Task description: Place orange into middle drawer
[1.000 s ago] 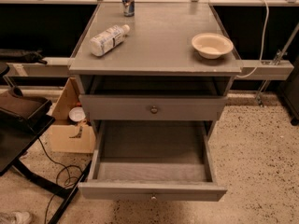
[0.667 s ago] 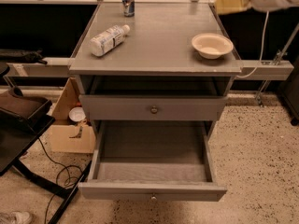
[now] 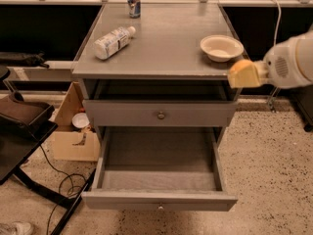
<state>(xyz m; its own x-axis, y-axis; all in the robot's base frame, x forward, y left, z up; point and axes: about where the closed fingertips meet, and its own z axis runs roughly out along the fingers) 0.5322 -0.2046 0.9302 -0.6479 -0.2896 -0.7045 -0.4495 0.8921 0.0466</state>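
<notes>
My gripper (image 3: 243,74) comes in from the right on a white arm (image 3: 292,62). It hangs just off the cabinet's front right corner, a little above table-top height, above and to the right of the open drawer. Its tip is a yellow-orange lump; I cannot tell whether that is the orange or part of the gripper. No orange lies on the table or in a drawer. The middle drawer (image 3: 159,199) is pulled fully out and its inside is bare. The matching grey drawer (image 3: 160,112) above it is partly open.
On the grey cabinet top (image 3: 166,48) lie a plastic bottle on its side (image 3: 112,41), a cream bowl (image 3: 221,47) near the right edge and a can (image 3: 133,0) at the back. A cardboard box (image 3: 73,136) and a black chair (image 3: 22,126) stand to the left.
The arm was out of view, then entered at the top right. It has since come down and forward to the cabinet's front right corner. The drawers and table objects have not moved.
</notes>
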